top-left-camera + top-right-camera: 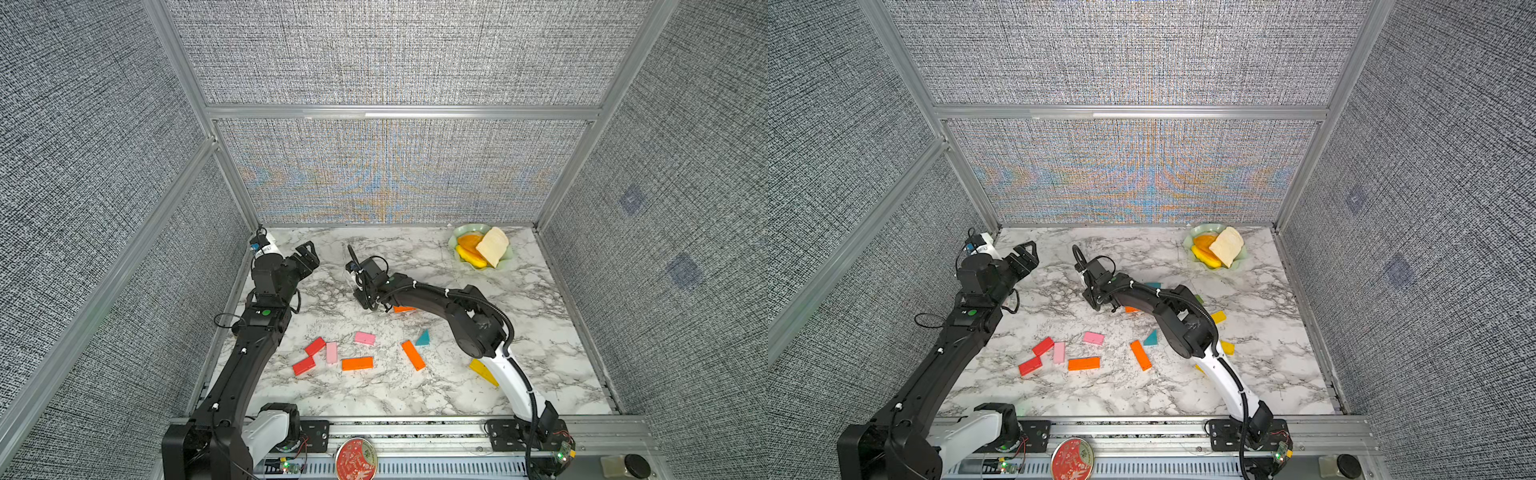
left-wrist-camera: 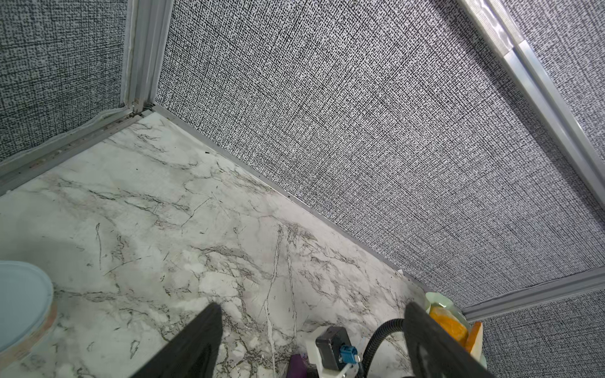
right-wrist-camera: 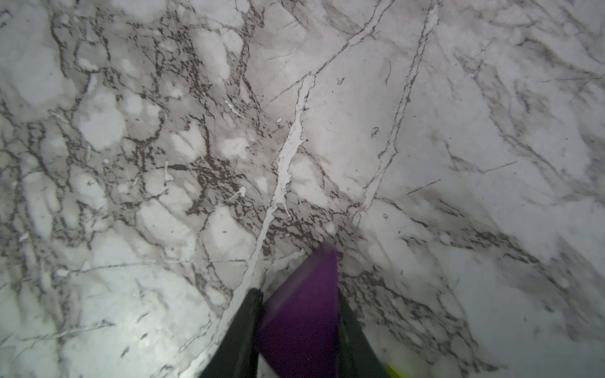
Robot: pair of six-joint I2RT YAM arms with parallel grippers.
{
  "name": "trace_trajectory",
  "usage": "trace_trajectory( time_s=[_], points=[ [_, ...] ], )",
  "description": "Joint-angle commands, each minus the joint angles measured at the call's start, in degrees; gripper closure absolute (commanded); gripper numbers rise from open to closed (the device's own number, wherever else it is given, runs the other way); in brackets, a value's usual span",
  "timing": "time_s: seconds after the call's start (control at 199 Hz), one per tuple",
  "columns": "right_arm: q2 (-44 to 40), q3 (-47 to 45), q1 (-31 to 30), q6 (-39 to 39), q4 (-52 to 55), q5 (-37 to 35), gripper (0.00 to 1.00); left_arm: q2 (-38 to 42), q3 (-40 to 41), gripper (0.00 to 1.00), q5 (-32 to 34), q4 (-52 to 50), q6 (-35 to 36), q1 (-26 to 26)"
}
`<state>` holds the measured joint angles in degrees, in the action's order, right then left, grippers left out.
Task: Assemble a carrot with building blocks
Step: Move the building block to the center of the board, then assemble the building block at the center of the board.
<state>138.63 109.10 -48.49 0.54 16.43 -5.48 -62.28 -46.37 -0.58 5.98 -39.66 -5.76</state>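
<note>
Purple triangle (image 3: 301, 314), blurred at the edges. Clamped between the two dark fingers (image 3: 244, 327) of the right claw (image 3: 298, 296), one corner aimed down at the marble table (image 3: 131, 163). Contact with the surface: cannot tell. Claw closed tight on the piece.

In a top view, right claw (image 1: 374, 305) at mid-table, pointing down. Just beside it, an orange piece (image 1: 403, 309), half hidden under the right arm (image 1: 436, 299).

Nearer the front edge, loose blocks lying flat:
- two pink bars (image 1: 365, 338) (image 1: 331, 352), the second just beside a red bar (image 1: 315, 346)
- second red bar (image 1: 304, 365) at the left end of the group
- level orange bar (image 1: 357, 363)
- slanted orange bar (image 1: 413, 354), with a teal triangle (image 1: 423, 338) just beside its far end
- yellow bar (image 1: 483, 371), partly under the arm's white link

In a top view, on the right of the arm: two more yellow pieces (image 1: 1218, 317) (image 1: 1227, 347). Also a teal scrap (image 1: 1152, 285) and a green scrap (image 1: 1199, 298) peeking past the arm; shapes not clear.

Left claw (image 1: 307, 253) near the back-left corner, well apart from the blocks. Open and empty, with bare marble showing between the spread fingers in the left wrist view.

Back-right corner: pale green plate (image 1: 457, 235) holding orange-yellow fruit slices (image 1: 469, 247) and a bread slice (image 1: 493, 245).
</note>
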Motion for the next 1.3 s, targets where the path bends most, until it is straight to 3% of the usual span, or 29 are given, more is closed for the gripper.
trace_trajectory(
  time_s=[0.0, 0.416, 0.647, 0.918, 1.129, 1.299],
  points=[
    [-0.08, -0.32, -0.20, 0.86, 3.69, 0.42, 0.75, 0.01, -0.02, 0.12, -0.56, 1.53, -0.04, 0.07],
    [-3.26, 0.06, -0.18, 2.16, 5.15, 0.83, 0.45, 0.13, 0.02, 0.12, -0.56, 1.58, -0.07, 0.09],
    [-6.14, 0.98, -0.17, 2.71, 7.40, 0.34, 0.43, 0.14, 0.05, 0.12, -0.56, 1.61, -0.07, 0.11],
    [-14.06, -6.24, 1.05, 1.13, 7.80, -3.55, 0.58, 0.06, -0.02, 0.12, -2.04, 1.87, -0.64, 0.10],
    [-15.30, -10.15, 3.29, -2.13, 8.90, -4.26, 0.85, -0.13, 1.97, 0.12, -5.27, 5.99, 0.26, 0.10],
    [-14.08, -10.67, 3.79, -1.84, 9.90, -3.31, 0.85, -1.43, 1.61, 0.12, -7.31, 6.15, -0.34, 0.05]
  ],
)
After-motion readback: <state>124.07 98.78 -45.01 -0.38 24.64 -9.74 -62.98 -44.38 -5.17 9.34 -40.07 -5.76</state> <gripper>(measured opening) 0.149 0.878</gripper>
